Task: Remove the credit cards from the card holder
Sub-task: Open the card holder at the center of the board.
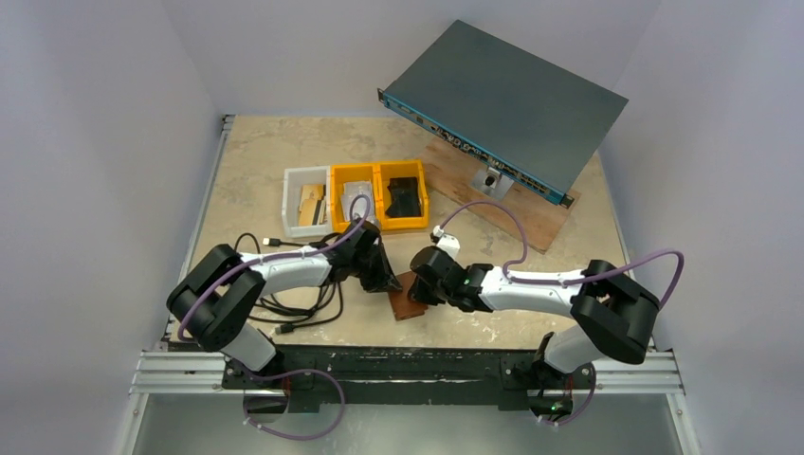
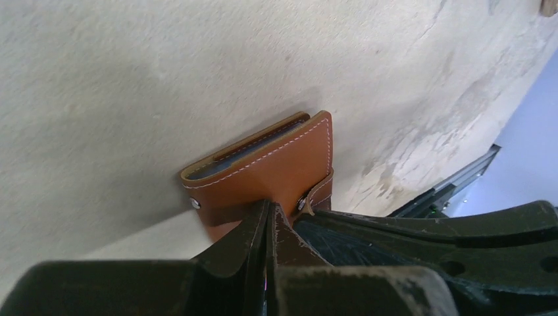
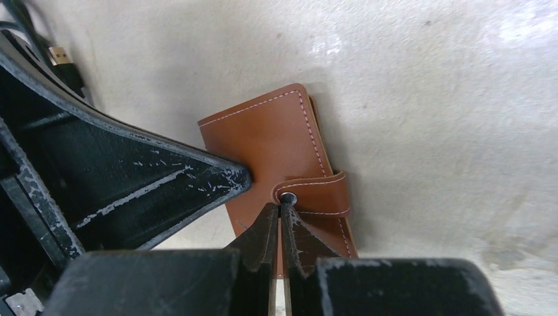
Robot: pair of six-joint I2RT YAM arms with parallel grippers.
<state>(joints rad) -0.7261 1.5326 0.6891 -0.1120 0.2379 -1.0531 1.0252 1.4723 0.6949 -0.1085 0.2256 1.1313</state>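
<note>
Brown card holder [image 3: 263,145] lies closed, its snap strap [image 3: 322,194] touching your clenched right pincer [image 3: 280,209], your clenched left pincer [image 2: 268,207] just beside that strap.

Plain white walls [image 1: 95,114] around a mottled beige tabletop [image 1: 256,152].

Left arm: rounded white tube links [image 1: 284,269] between chunky matte black joint housings [image 1: 216,301].
Right arm: the same build, with glossy white link shells [image 1: 531,289], boxy black joint blocks [image 1: 616,318] and a tiny green indicator light [image 1: 471,282].
Left cable: a thin lilac round cable [image 1: 284,254] clipped along the links.
Right cable: a matching lilac looped cable [image 1: 654,253], ending in a small white plug block [image 1: 446,237].
Left gripper [image 1: 389,282]: black plastic, with wedge-shaped dark fingers [image 2: 253,234] that are dusty and scuffed.
Right gripper [image 1: 417,289]: black tapered fingers [image 3: 263,237] with pale scratches along their edges.
Bases: squat black mounting blocks [image 1: 261,379].
</note>
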